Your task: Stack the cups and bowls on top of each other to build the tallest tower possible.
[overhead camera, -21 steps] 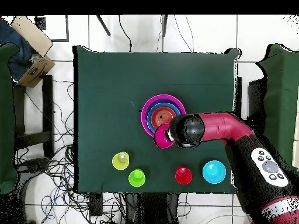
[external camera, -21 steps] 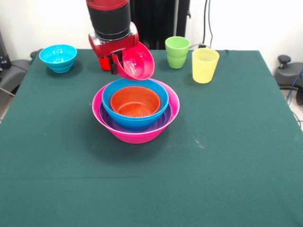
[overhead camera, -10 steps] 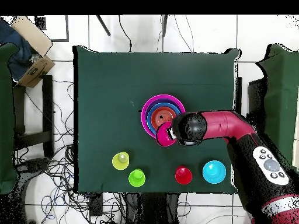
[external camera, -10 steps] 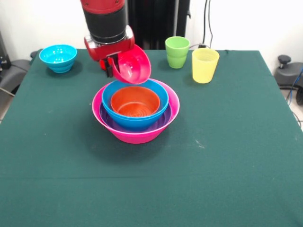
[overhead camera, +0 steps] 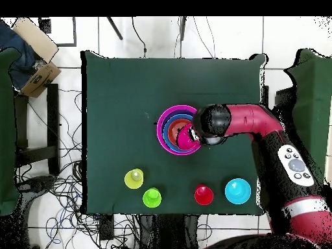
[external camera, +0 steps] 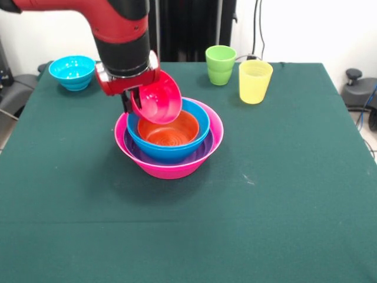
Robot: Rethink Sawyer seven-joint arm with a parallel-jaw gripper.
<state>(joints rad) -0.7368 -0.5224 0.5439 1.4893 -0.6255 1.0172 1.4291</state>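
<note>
**Operator:** Magenta-red bowl — report position and grip status.

**Inspector:** It is tilted on edge, held above the back left part of the tower, with its open side facing the front camera. The gripper is clamped on the bowl's rim at the left; the bowl hangs from it with one finger inside and one outside. In the overhead view the bowl lies over the tower's side nearest the arm.

**Operator:** Tower composition?

**Inspector:** Pink bowl is outermost. Nested inside it: a purple bowl, then a blue bowl, then an orange bowl innermost. All sit upright on the green table, roughly at its centre.

**Operator:** Remaining items?

**Inspector:** Cyan bowl stands upright near the far left corner in the front view, well apart from the tower. Green cup and yellow cup stand upright just beside each other at the far right. Red cup shows only in the overhead view, between the green cup and the cyan bowl; the arm hides it in the front view.
</note>
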